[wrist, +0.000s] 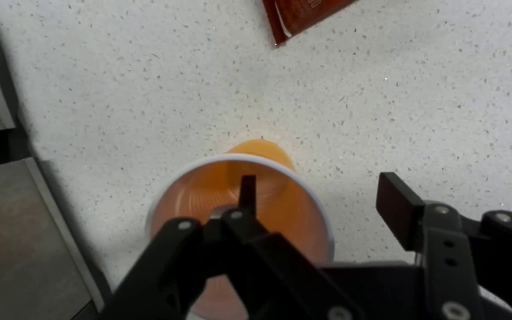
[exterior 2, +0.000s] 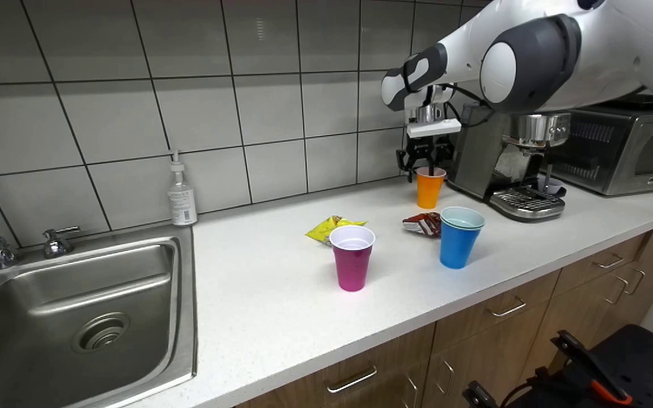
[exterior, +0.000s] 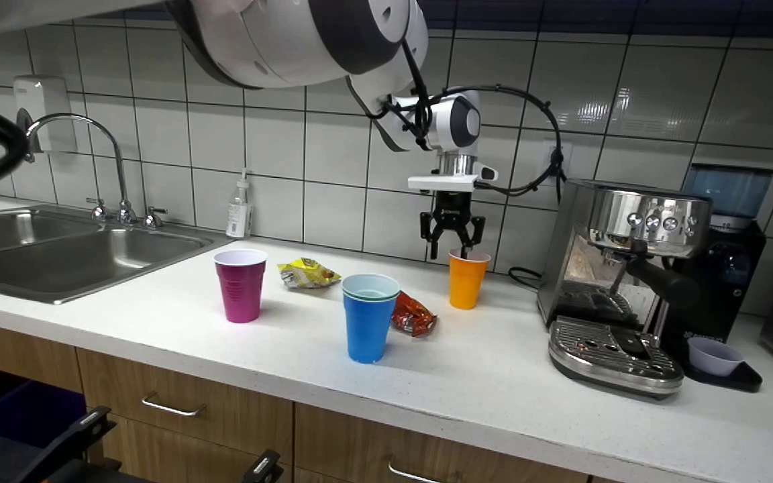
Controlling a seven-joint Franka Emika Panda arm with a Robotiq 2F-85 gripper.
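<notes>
My gripper (exterior: 449, 251) is open and points down at the orange cup (exterior: 466, 285), which stands upright near the tiled wall. In the wrist view one finger is inside the mouth of the cup (wrist: 296, 209) and the other is outside it, with the rim between them. The fingers are not closed on the rim. A red-brown snack bag (exterior: 415, 316) lies close by, partly behind an upright blue cup (exterior: 368, 330) with a greenish rim nested in it. A magenta cup (exterior: 241, 292) stands upright near a yellow snack bag (exterior: 307, 274).
A steel espresso machine (exterior: 564, 248) stands beside the orange cup, with a black grinder (exterior: 729, 275) and small bowl (exterior: 715, 355) beyond. A microwave (exterior 2: 621, 150) is at the far end. A soap bottle (exterior 2: 181, 198) stands by the sink (exterior 2: 185, 294). Tiled wall runs behind.
</notes>
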